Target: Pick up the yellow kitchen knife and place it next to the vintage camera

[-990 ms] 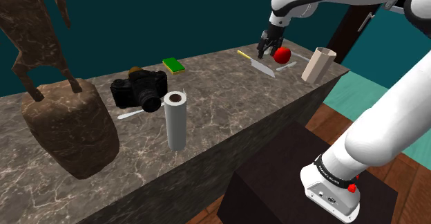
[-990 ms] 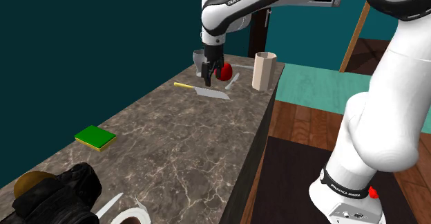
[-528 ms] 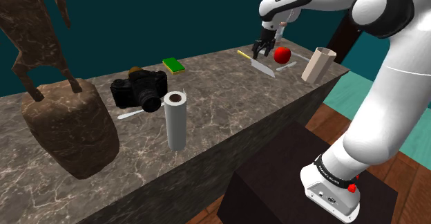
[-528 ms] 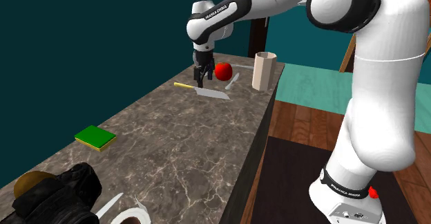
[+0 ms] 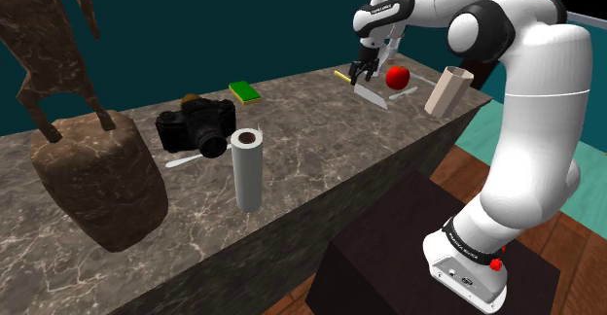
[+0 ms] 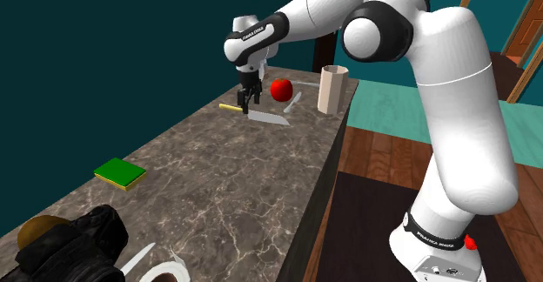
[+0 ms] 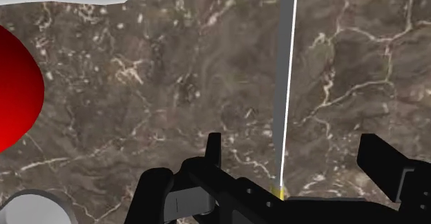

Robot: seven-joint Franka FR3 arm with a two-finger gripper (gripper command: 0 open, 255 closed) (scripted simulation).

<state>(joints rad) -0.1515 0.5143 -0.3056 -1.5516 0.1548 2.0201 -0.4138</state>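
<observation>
The knife lies flat on the marble counter (image 5: 321,138), its yellow handle (image 5: 341,74) toward the back wall and its grey blade (image 5: 371,95) toward the front edge. My gripper (image 5: 362,72) hangs just above the handle-blade junction, fingers pointing down. In the second exterior view the gripper (image 6: 245,104) stands over the knife (image 6: 265,116). In the wrist view the gripper (image 7: 297,150) is open, and the blade (image 7: 282,84) runs away from between the fingers. The black camera (image 5: 196,126) sits far along the counter, at the second exterior view's lower left (image 6: 71,244).
A red apple (image 5: 397,77) and a white spoon (image 5: 405,93) lie close beside the gripper. A beige cup (image 5: 447,90) stands at the counter's end. A green sponge (image 5: 244,91), a paper roll (image 5: 247,167) and a brown sculpture (image 5: 92,172) are near the camera.
The arm has swung toward the shoulder view's left. The gripper went from beside the apple to over the knife near its handle. The knife has not moved.
</observation>
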